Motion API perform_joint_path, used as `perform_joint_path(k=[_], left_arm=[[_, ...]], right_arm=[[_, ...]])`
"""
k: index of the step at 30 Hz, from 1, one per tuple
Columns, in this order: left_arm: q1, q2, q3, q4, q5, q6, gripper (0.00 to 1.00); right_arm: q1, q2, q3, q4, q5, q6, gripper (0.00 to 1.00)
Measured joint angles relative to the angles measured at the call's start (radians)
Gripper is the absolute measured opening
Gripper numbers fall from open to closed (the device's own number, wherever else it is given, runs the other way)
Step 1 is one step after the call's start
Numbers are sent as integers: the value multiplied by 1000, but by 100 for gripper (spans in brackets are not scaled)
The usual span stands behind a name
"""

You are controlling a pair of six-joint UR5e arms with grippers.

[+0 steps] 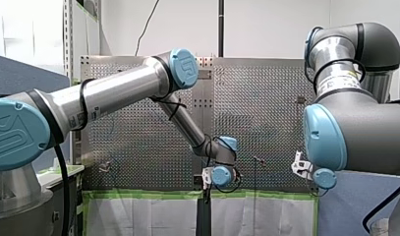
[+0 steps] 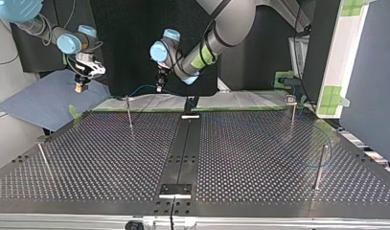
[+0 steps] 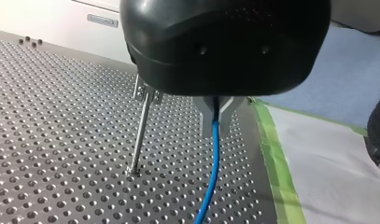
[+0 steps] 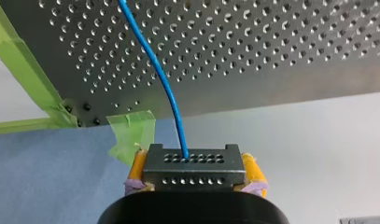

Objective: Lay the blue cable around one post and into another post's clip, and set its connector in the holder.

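**One end of the cable and a point along it in hand, clip post close by**

Front view: the grippers are held apart just above the taped edge of the perforated table (image 1: 138, 137); the fingers cannot be read there.

Top view: my right gripper (image 2: 81, 85) hangs off the table over a blue cloth (image 2: 39, 103). My left gripper (image 2: 160, 87) is near a post (image 2: 129, 112).

Left wrist view: metal fingers (image 3: 202, 119) are pinched on the blue cable (image 3: 212, 168), just beside a post topped by what looks like a clip (image 3: 144, 93).

Right wrist view: yellow pads (image 4: 137, 165) clamp the black connector (image 4: 194, 167).

Routing looks unfinished. The next move likely calls for easing the cable down into that clip.
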Motion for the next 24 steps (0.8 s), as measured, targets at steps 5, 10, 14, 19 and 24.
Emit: perform_joint_path(k=[5,10,14,19,24], left_arm=[[-1,0,0,-3,-10,0,0],[0,0,-1,-6,-28,-3,0],[5,1,-3,-5,-40,-11,0],[10,0,8,-4,-44,-13,0],[11,0,31,-4,-43,-20,0]], right_arm=[[-5,2,0,-14,-38,-30,19],[-8,5,0,-34,-76,-69,19],[-13,6,-4,-40,-112,-102,19],[-18,6,-8,-12,-151,-141,19],[-22,8,-10,26,-195,-185,19]])
